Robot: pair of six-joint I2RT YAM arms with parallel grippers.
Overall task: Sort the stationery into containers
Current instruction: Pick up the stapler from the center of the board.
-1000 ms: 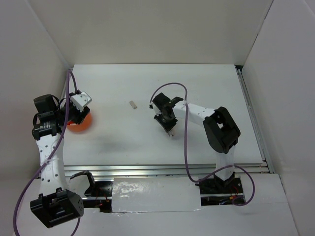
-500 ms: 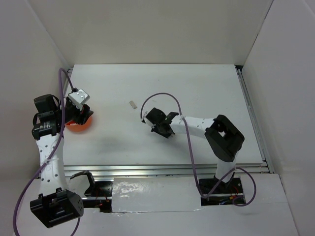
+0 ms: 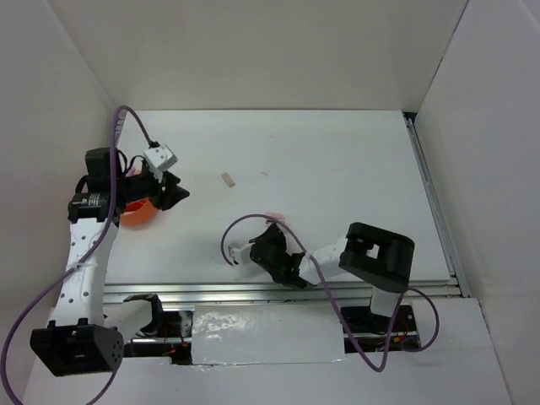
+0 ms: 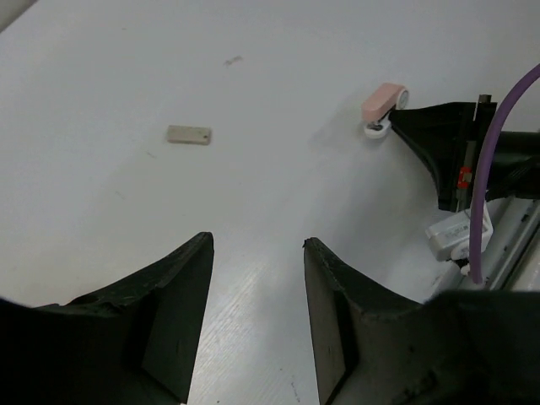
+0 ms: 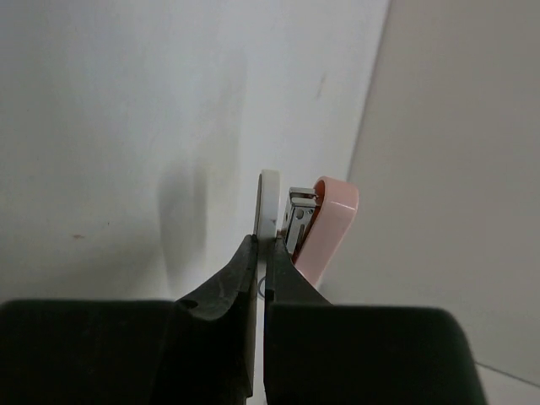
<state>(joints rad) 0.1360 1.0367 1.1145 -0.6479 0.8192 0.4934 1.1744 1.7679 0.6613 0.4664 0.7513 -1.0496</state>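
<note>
Right claw point(image 5: 263, 246) is clenched on just the edge of the pink stubby piece point(image 5: 329, 224) at the front of the counter point(image 3: 354, 169), well apart from the orange tub point(image 3: 135, 215), and that thin pinch could slip mid-carry.

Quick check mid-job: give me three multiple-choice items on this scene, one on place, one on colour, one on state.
1. Where is the small flat beige block? A on the white table, touching nothing; B inside a container; C in a gripper.
2. What colour is the small stapler-like item at the right gripper tips? A blue; B pink and white; C green.
3. The left gripper is: A shut on a pen; B hidden; C open, empty.
Answers: A, it lies alone; B, the right wrist view shows it; C, its fingers stand apart around nothing.
</note>
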